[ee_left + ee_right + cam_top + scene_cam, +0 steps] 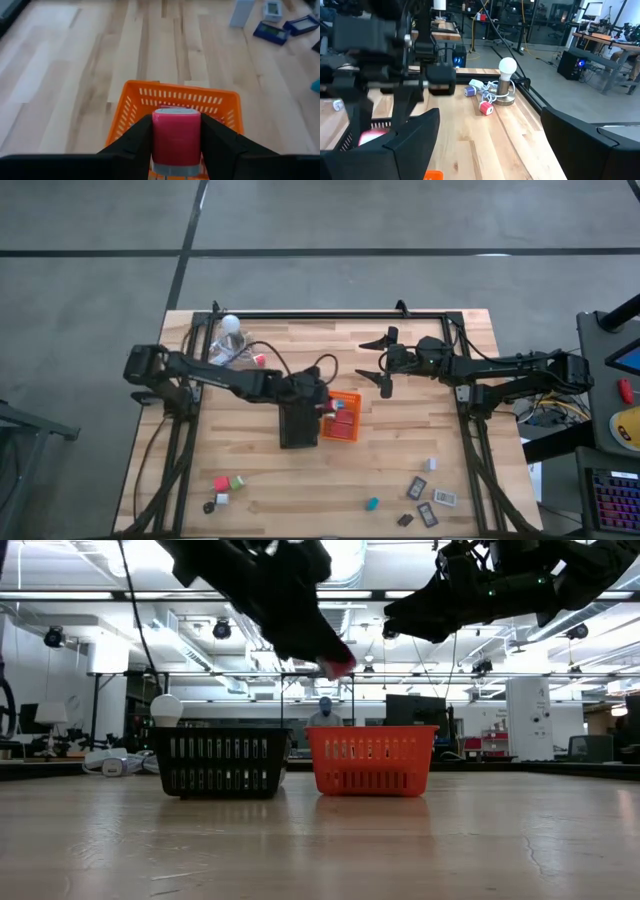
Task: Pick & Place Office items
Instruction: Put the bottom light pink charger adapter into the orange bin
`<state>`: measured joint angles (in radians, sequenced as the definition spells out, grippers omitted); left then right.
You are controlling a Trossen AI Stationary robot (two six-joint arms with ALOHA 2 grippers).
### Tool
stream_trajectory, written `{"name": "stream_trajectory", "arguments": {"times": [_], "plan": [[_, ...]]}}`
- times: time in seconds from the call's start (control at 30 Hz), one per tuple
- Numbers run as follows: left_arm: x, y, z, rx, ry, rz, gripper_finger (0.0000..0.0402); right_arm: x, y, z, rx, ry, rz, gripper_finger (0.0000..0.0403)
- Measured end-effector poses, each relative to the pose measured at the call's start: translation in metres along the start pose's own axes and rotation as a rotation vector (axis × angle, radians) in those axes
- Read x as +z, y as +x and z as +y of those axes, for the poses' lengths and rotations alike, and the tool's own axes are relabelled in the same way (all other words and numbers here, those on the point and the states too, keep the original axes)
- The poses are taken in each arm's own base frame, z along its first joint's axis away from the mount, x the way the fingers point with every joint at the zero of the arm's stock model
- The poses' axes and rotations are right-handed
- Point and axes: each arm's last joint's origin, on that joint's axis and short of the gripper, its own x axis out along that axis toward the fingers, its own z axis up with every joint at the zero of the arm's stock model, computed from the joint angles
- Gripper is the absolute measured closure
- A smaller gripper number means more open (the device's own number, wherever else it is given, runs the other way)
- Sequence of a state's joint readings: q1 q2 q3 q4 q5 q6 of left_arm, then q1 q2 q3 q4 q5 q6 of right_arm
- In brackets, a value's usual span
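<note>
My left gripper [176, 150] is shut on a pink-red block [176, 135] and hangs over the orange tray [131, 107]. The low view shows that block [338, 665] well above the orange tray [372, 762]. A black tray [297, 427] stands beside the orange one [350, 425]. My right gripper [375, 361] waits open and empty, high over the table's far middle. More office items lie flat by the near edge: a red block [221, 482], a green block [238, 480], a teal piece [372, 503] and several grey-black rectangles [417, 488]. My left gripper pinches the pink-red block by two opposite sides [156, 136] between its two fingers [131, 146]. The fingers slant forward and down from the table's left. The block is lifted clear, above the orange tray's left side, its end sticking out past the fingertips.
A white ball on a base with coiled cable [507, 70] stands at the far left corner, with a small red piece [486, 108] and a blue piece [469, 91] beside it. A black frame [330, 314] runs along the far edge. Bare wood lies between the trays and the near items.
</note>
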<state>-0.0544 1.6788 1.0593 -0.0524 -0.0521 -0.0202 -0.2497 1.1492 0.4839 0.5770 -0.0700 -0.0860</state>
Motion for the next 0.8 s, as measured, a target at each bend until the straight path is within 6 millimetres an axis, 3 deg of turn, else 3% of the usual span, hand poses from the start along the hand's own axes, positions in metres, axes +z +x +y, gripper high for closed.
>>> {"name": "stream_trajectory", "arguments": {"times": [0.43, 0.8], "plan": [[-0.003, 0.061, -0.004, -0.014, -0.003, 0.084, 0.0262, 0.000, 0.000, 0.000, 0.001, 0.000, 0.000, 0.0059], [-0.009, 0.075, -0.004, -0.011, -0.017, 0.105, 0.0260, 0.000, 0.000, 0.000, 0.001, 0.000, 0.001, 0.0054]]}}
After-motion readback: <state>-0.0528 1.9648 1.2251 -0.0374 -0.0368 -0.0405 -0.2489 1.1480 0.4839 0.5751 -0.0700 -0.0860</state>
